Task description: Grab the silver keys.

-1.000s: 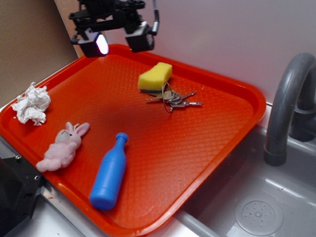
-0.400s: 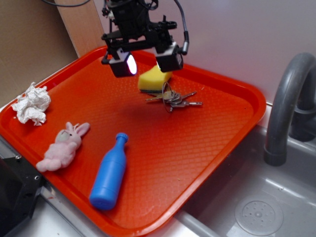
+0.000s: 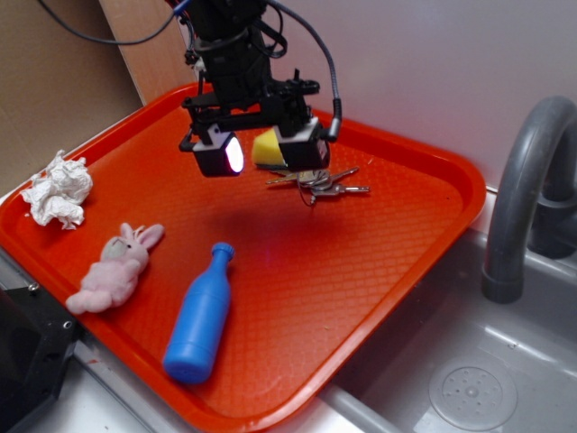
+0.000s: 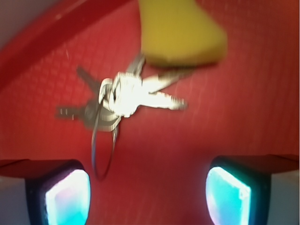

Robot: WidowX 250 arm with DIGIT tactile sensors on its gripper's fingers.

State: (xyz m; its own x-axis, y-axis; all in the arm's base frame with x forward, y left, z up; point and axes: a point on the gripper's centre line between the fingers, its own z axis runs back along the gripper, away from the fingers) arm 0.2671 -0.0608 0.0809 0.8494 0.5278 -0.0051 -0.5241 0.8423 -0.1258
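The silver keys (image 3: 323,183) lie flat on the orange tray (image 3: 361,271), fanned out from a thin round ring, just in front of the yellow sponge (image 3: 265,150). In the wrist view the silver keys (image 4: 126,96) sit above centre, with the ring drooping toward the left pad, and the sponge (image 4: 180,30) touches their far end. My gripper (image 3: 261,153) hovers open above the tray, just left of the keys, partly covering the sponge. Its two glowing pads (image 4: 65,199) stand wide apart with only bare tray between them.
A blue plastic bottle (image 3: 200,316) lies near the tray's front. A pink plush rabbit (image 3: 114,267) is at the front left, and a crumpled white paper (image 3: 58,188) sits on the left rim. A grey faucet (image 3: 527,198) and sink (image 3: 469,388) are to the right.
The gripper has travelled from the tray's back left corner toward the keys and come lower, now covering part of the sponge. It stayed open. The keys have not moved.
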